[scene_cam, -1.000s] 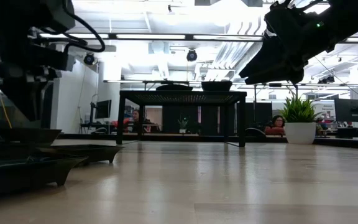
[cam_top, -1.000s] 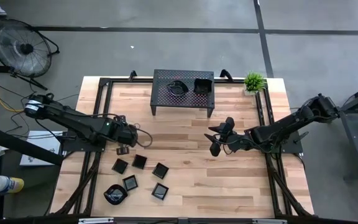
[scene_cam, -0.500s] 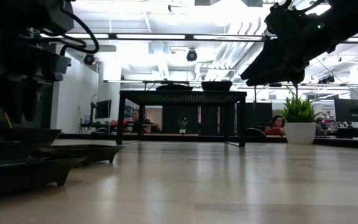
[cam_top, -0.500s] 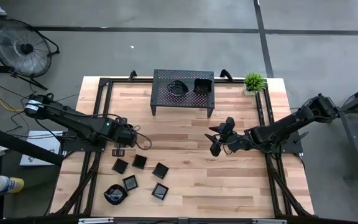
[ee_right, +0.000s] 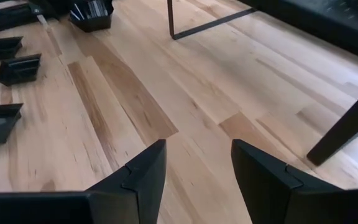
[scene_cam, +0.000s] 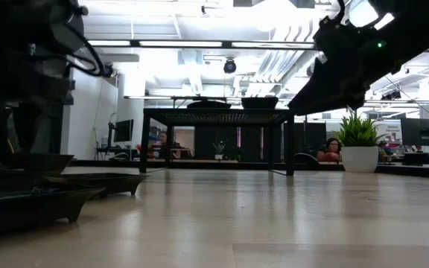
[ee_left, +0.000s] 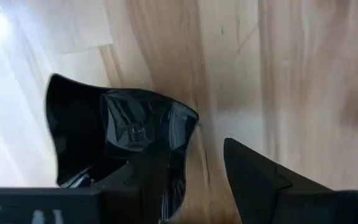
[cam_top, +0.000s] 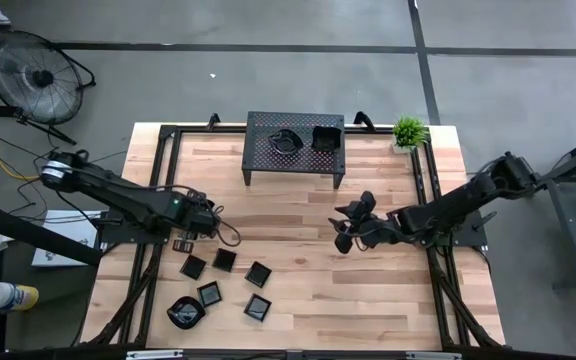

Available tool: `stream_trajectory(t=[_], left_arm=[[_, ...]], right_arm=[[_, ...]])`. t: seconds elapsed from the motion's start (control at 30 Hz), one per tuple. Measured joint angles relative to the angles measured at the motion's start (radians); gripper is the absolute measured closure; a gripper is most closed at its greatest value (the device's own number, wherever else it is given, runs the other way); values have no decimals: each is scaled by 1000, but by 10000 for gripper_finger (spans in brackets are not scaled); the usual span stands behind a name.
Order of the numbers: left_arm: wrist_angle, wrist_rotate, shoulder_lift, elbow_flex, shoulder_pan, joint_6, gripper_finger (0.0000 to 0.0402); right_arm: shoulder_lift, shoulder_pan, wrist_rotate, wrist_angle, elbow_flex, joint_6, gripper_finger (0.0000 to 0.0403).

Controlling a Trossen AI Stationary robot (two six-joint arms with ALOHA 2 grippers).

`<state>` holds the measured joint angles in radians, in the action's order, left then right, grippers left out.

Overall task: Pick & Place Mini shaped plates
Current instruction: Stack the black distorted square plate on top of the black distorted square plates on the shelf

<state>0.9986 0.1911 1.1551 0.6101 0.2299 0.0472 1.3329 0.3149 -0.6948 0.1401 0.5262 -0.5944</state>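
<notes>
- Your left gripper (cam_top: 181, 244) has spread its fingers, straddling a glossy black plate (ee_left: 120, 140) on the table (cam_top: 298, 280).
- Your right gripper (cam_top: 343, 226) hovers open mid-table.
- No writing is readable.

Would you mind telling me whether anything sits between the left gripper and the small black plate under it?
Nothing visible does: the left gripper stands open right over the plate on the table.

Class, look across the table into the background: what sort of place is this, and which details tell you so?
Probably an open-plan office or lab: ceiling strip lights, a computer monitor and a seated person behind the wooden table.
</notes>
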Motion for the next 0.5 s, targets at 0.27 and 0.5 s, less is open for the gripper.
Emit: stream_trajectory(t=[0.27, 0.5], left_arm=[[-8, 37, 3, -51, 0, 1, 247], [-22, 74, 3, -73, 0, 27, 254]], right_arm=[[22, 0, 0, 23, 0, -8, 226], [22, 0, -5, 44, 0, 10, 226]])
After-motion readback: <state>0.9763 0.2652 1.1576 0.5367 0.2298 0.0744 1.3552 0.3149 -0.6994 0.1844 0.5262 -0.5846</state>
